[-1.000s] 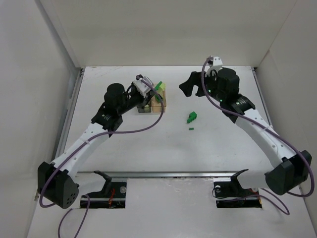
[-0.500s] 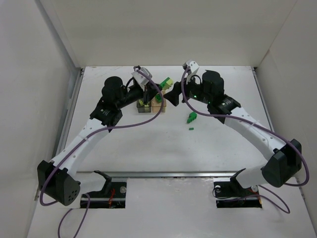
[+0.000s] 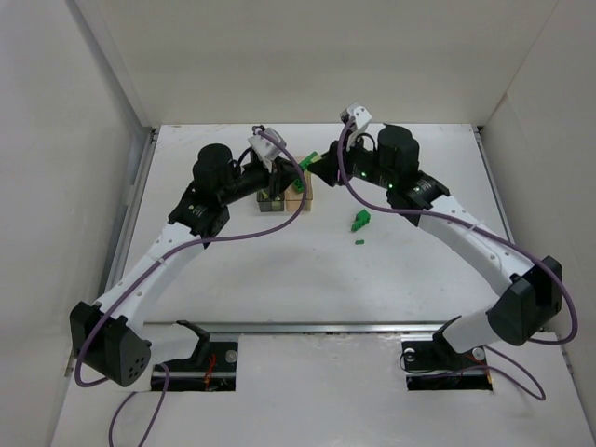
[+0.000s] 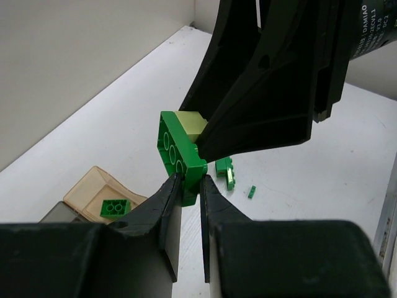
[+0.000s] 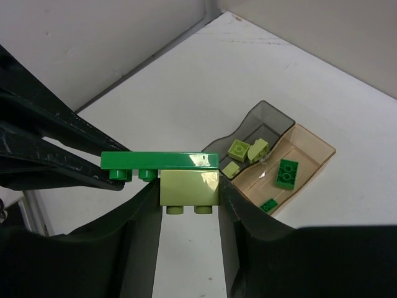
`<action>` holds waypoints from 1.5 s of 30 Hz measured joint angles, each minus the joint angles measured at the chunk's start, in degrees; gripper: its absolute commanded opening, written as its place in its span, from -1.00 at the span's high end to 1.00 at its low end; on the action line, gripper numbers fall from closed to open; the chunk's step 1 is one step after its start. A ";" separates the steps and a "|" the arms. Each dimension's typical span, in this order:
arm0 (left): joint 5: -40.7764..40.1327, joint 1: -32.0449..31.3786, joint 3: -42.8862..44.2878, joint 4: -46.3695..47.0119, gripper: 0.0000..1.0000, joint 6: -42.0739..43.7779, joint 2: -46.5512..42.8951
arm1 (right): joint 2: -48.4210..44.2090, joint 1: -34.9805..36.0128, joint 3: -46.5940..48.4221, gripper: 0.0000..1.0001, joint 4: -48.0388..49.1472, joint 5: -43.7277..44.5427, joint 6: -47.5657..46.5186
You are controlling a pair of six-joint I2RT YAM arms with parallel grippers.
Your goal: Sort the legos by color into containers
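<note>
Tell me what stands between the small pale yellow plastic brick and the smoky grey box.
The pale yellow brick is clipped to a bright green brick pinched by the left gripper. Otherwise nothing visible blocks the way down to the smoky grey box.

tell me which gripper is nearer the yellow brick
Right. The right gripper has the yellow brick between its fingers; the left gripper pinches the green plate joined to that brick, so it sits one piece away.

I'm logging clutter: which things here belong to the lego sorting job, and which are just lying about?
Job: green brick, pale yellow brick, grey container, amber container, loose green legos.
Lying about: purple cables, metal rail.
</note>
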 measured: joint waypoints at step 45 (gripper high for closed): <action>-14.60 1.49 -0.20 -0.31 -1.00 1.51 24.76 | -2.32 0.00 -14.67 1.00 -1.75 9.92 2.51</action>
